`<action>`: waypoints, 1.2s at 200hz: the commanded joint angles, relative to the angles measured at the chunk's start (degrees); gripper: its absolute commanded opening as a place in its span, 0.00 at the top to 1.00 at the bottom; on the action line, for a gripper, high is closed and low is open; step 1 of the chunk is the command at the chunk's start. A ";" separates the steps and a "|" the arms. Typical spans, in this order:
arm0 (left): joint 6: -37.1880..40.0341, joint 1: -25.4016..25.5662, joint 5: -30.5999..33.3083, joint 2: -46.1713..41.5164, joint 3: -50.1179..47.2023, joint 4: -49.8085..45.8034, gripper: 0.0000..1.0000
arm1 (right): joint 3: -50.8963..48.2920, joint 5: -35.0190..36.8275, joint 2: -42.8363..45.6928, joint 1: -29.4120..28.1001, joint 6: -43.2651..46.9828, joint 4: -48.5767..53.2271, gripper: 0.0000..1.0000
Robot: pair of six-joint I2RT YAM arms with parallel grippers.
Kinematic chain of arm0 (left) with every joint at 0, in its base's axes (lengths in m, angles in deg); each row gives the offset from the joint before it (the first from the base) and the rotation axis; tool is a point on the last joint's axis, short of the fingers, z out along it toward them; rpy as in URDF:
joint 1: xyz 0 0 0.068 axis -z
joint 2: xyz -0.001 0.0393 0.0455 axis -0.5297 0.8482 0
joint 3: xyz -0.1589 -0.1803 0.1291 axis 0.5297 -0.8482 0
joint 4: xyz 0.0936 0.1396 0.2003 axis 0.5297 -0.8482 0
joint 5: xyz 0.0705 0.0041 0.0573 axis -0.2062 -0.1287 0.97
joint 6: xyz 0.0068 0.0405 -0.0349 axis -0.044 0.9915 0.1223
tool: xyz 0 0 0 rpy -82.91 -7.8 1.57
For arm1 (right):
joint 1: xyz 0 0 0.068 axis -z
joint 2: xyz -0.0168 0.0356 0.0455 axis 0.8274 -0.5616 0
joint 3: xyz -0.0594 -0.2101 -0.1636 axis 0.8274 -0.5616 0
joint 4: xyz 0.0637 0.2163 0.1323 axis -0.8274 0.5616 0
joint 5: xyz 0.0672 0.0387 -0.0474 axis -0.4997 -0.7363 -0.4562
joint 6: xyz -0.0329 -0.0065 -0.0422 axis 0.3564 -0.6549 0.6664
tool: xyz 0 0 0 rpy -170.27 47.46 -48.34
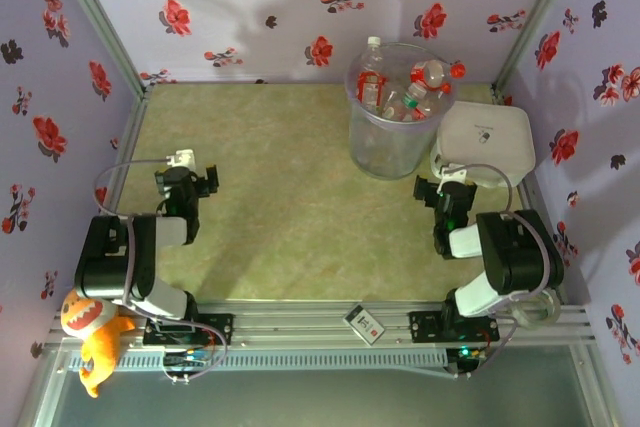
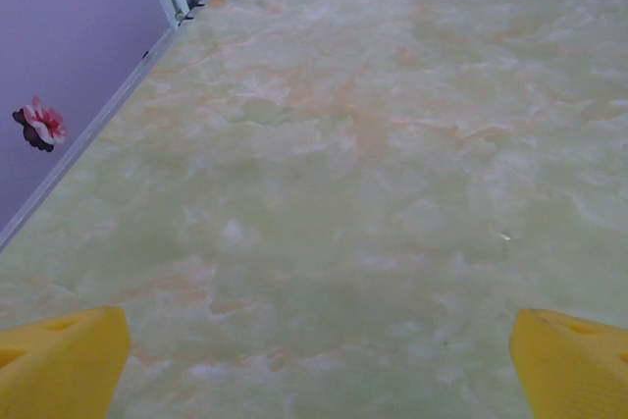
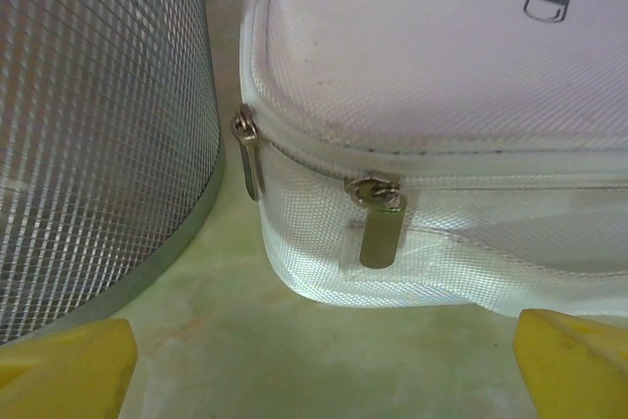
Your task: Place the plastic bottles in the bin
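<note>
Clear, red-labelled small plastic bottles (image 1: 425, 77) heaped inside tall round translucent grey bin (image 1: 375, 152), far right. Probably light, springy, slippery; best pinched at stiff neck. Left gripper (image 1: 190, 175), right gripper (image 1: 441, 190): spread wide, holding nothing.

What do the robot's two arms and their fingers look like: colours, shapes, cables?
The left arm and right arm are chunky black and white segments, with thin grey cables looping alongside. Their fingers are bright yellow blocks.
</note>
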 commanded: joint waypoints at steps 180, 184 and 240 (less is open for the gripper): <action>-0.57 -1.02 -3.48 1.31 -0.98 5.00 0.00 | 6.69 -0.88 -0.09 2.97 -2.55 5.59 0.01; -0.56 -1.00 -3.48 1.31 -0.96 5.02 0.00 | 6.69 -0.84 -0.07 2.97 -2.46 5.61 0.01; -0.54 -0.99 -3.49 1.29 -0.96 4.98 0.00 | 7.54 -2.64 -0.29 3.74 -2.87 7.12 0.01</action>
